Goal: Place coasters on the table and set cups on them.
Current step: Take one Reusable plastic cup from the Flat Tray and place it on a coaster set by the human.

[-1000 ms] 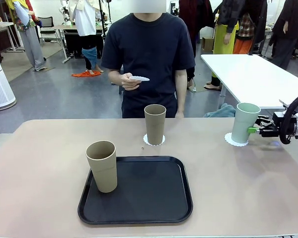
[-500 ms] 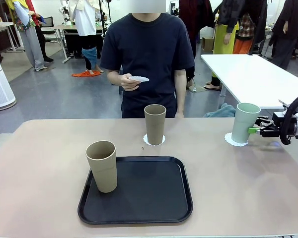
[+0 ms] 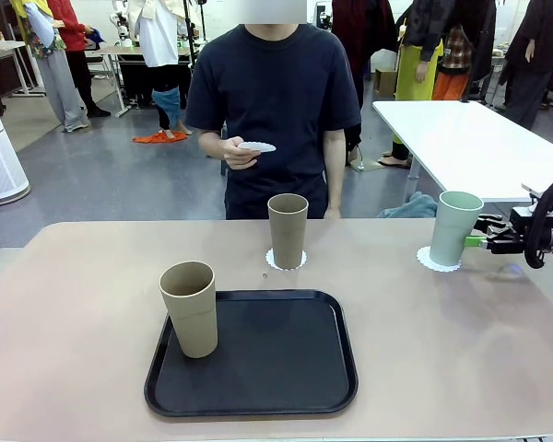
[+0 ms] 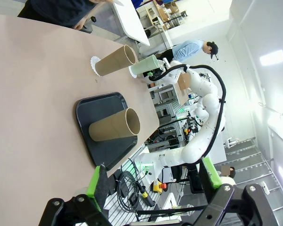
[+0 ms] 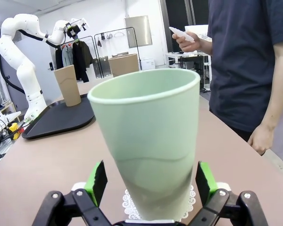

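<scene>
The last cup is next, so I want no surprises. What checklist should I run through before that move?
1. The green cup upright on the right coaster: ok.
2. The right gripper open, not squeezing the green cup: ok.
3. The middle cup on the middle coaster: ok.
4. The third coaster on the table: not ok, in the person's hand.
5. The last cup upright on the tray: ok.
6. The left gripper open: ok.

Count by kind, placed against the black tray (image 3: 258,368), of which there is one.

Cups: three.
- Tan cup (image 3: 189,308): on the tray's left part.
- Second tan cup (image 3: 288,230): just beyond its far edge.
- Mint green cup (image 3: 454,227): well off to its right.

Coasters: three.
- Middle coaster (image 3: 286,265): under the second tan cup.
- Right coaster (image 3: 440,264): under the mint green cup.
- Third coaster (image 3: 258,145): in the person's hand (image 3: 240,153), beyond the tray.
</scene>
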Controlling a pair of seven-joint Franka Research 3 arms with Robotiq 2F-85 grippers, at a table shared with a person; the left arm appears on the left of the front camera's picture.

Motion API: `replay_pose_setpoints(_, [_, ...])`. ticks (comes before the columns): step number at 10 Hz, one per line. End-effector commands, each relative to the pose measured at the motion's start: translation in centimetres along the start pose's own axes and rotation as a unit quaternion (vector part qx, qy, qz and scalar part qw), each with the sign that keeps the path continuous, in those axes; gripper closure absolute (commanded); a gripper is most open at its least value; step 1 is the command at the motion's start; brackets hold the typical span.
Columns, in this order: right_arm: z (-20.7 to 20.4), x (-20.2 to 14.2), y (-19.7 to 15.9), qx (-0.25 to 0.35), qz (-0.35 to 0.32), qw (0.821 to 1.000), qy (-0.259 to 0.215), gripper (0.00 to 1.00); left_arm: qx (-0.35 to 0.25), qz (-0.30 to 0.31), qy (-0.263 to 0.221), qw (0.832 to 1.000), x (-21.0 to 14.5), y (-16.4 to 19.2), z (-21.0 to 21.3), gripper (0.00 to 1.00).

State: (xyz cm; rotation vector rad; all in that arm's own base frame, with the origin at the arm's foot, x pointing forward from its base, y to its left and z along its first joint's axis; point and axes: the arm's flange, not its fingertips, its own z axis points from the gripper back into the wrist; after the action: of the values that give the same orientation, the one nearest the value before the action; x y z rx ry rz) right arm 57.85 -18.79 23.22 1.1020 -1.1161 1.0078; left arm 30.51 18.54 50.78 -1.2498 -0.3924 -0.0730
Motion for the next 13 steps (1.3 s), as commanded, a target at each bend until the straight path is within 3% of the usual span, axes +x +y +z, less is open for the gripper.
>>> replay_pose_setpoints(1, [0.7,1.0,0.4,0.011,-0.009,1.0,0.01,0.0,-0.007,-0.002,-0.004,1.0,0.0,-0.2,0.2,0.0])
replay_pose_setpoints(5, [1.9,1.9,0.8,0.008,-0.011,1.0,0.01,0.0,-0.007,-0.002,-0.004,1.0,0.0,-0.2,0.2,0.0])
replay_pose_setpoints(7, [2.5,3.0,1.8,-0.001,-0.006,0.999,0.036,0.0,-0.007,-0.002,-0.004,1.0,0.0,-0.2,0.2,0.0])
replay_pose_setpoints(8, [2.6,4.4,2.8,-0.015,0.0,0.997,0.076,0.0,-0.007,-0.002,-0.004,1.0,0.0,-0.2,0.2,0.0])
replay_pose_setpoints(9, [2.7,6.3,4.0,-0.049,0.017,0.987,0.153,0.0,-0.007,-0.002,-0.004,1.0,0.0,-0.2,0.2,0.0])
replay_pose_setpoints(10, [3.3,9.0,5.2,-0.105,0.026,0.967,0.229,0.0,-0.007,-0.002,-0.004,1.0,0.0,-0.2,0.2,0.0])
replay_pose_setpoints(13, [2.1,16.1,9.2,-0.161,0.066,0.916,0.362,0.0,-0.007,-0.002,-0.004,1.0,0.0,-0.2,0.2,0.0])
